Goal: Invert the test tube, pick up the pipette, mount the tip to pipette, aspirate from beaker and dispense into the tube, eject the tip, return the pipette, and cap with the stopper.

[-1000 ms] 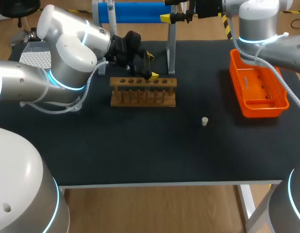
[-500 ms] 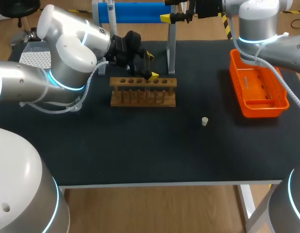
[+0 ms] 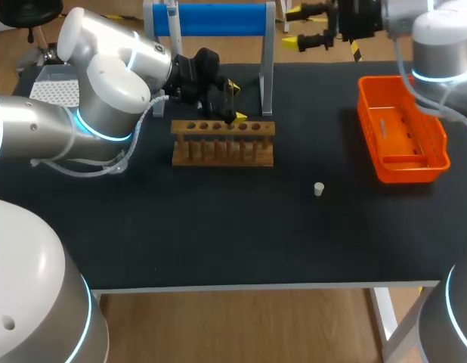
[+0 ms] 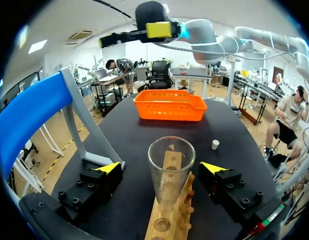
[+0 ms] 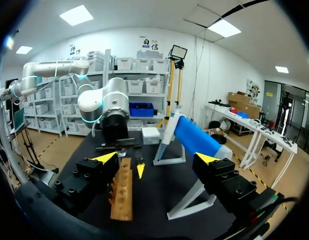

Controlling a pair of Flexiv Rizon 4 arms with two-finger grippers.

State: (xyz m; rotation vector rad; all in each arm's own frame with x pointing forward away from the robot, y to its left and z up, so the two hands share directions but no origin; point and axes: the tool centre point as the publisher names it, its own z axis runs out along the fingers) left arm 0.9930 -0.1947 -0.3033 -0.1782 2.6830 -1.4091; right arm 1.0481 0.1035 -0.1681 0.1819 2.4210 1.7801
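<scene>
Meanwhile the right gripper [image 3: 292, 27] has swung away from the blue stand [image 3: 211, 19] toward the orange basket [image 3: 385, 170], its fingers spread wide and holding nothing. The left gripper [image 3: 236, 102] has stayed over the wooden rack [image 3: 222, 144], open, with the test tube [image 4: 170, 170] upright between its fingers and clear of both. The stopper [image 3: 319, 189] lies where it was.

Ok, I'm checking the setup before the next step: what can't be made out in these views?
- Head view: the test tube is hidden behind the left claw above the rack.
- Left wrist view: the tube's lower end sits hidden inside the rack; the near wall of the orange basket hides its inside.
- Stopper: too small in both views to tell which end is up.
</scene>
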